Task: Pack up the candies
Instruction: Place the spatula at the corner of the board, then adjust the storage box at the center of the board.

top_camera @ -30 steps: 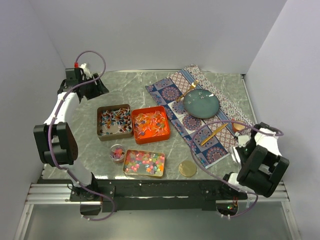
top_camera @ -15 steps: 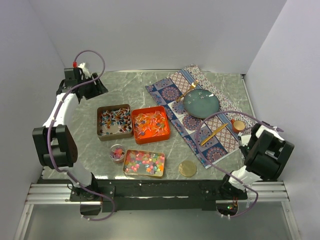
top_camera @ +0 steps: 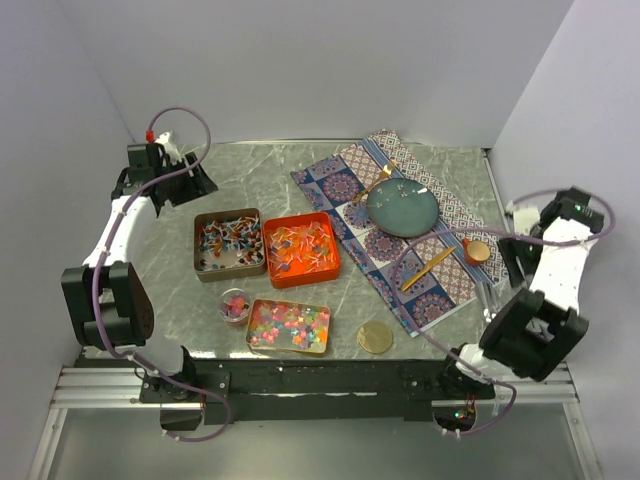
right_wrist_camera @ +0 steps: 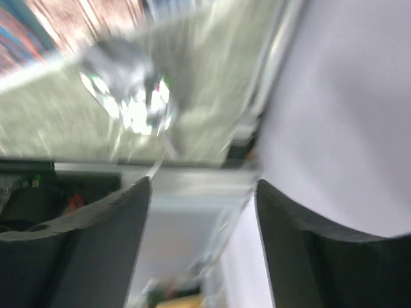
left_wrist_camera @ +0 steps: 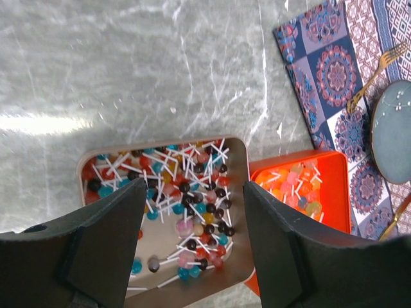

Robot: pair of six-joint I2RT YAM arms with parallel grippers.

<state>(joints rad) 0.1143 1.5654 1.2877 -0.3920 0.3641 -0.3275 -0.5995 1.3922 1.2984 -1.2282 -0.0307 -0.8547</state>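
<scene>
Across the desk [top_camera: 260,180] from above, the candies [top_camera: 290,326] are lying in a brown tin [top_camera: 197,245], an orange tin [top_camera: 336,262], a gold tin [top_camera: 249,328] near the arms and a small jar [top_camera: 234,304]. The left pincer [top_camera: 192,178] is hanging just beyond the brown tin, and the right pincer [top_camera: 512,262] is sitting beside a little orange cup [top_camera: 477,250] at the right. Under the left wrist, that pincer is standing open and empty beyond the brown tin's lollipops. It is probably best moving back over them, then lowering, clear of the tin wall, and closing on one stick. At the right wrist everything is smearing, yet the fingers [right_wrist_camera: 96,231] are standing apart, gripping nothing.
</scene>
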